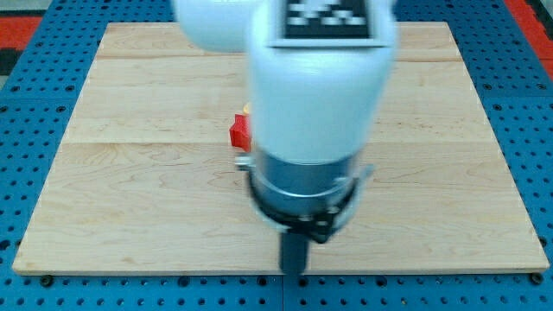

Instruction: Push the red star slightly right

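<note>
A red block [239, 131] shows only as a small part at the left edge of my white arm body [315, 86], near the board's middle; its shape cannot be made out. A sliver of yellow shows just above it, against the arm. My dark rod hangs below the arm's black collar, and my tip [294, 271] is near the board's bottom edge, well below and to the right of the red block. The arm hides whatever lies behind it in the board's centre.
The wooden board [130, 173] lies on a blue perforated table [34, 104]. The board's bottom edge runs just under my tip. A red object [531, 10] sits at the view's top right corner.
</note>
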`<state>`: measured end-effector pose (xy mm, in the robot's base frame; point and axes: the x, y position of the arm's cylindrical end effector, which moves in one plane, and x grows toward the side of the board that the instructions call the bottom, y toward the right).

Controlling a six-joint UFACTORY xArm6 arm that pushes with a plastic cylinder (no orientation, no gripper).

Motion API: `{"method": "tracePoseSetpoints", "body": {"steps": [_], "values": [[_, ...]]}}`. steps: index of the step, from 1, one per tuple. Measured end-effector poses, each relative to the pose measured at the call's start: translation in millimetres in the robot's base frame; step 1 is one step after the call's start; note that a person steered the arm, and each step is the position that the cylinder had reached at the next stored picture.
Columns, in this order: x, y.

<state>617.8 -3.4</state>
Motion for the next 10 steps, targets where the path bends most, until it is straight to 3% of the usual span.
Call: {"method": "tracePoseSetpoints", "body": {"steps": [2, 5, 7, 8, 10], "values": [[-31.5, -69.5], [-140.9, -101.3], [-156.4, -129.7], [-183.6, -138.8], [-189.1, -139.5]]}}
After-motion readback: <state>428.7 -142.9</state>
